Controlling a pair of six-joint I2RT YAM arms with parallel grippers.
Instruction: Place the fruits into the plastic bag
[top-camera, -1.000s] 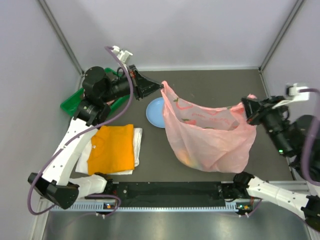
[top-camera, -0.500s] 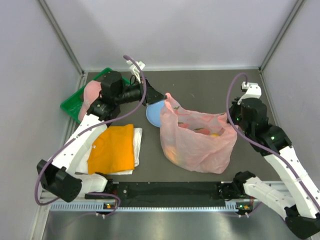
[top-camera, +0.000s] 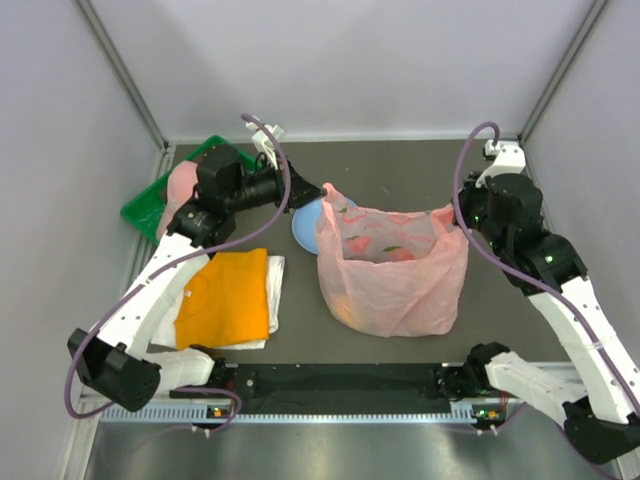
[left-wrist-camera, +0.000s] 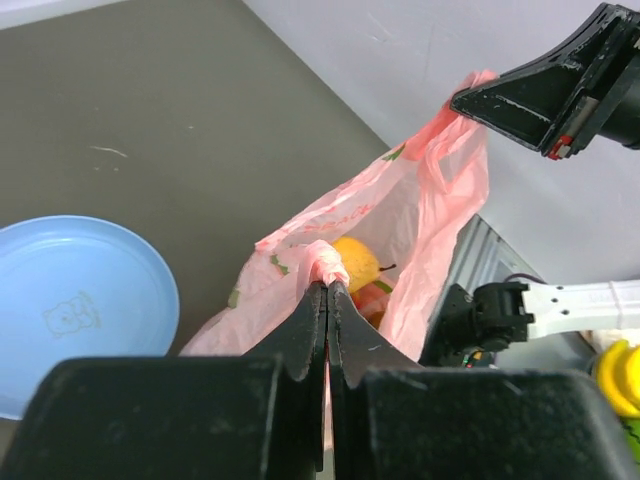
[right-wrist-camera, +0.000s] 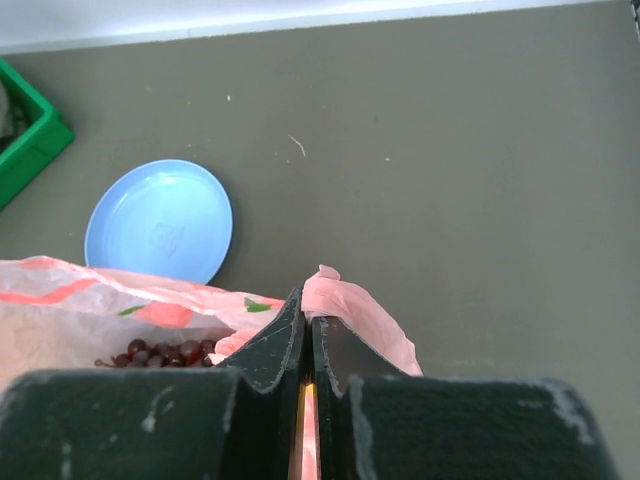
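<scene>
Left wrist view: left gripper (left-wrist-camera: 326, 292) pinches one handle of the crinkly translucent pink plastic bag (left-wrist-camera: 345, 215); right gripper (right-wrist-camera: 307, 322) clamps its opposite handle

You have bright, even light from above; shadows beside the plastic bag (top-camera: 395, 300) are soft; wrist views blur nearest the lens.

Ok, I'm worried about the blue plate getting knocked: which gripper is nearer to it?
Left. The left gripper, pinching the plastic bag at its rim, sits beside the blue plate; the right gripper pinches the opposite rim, across the bag.
</scene>
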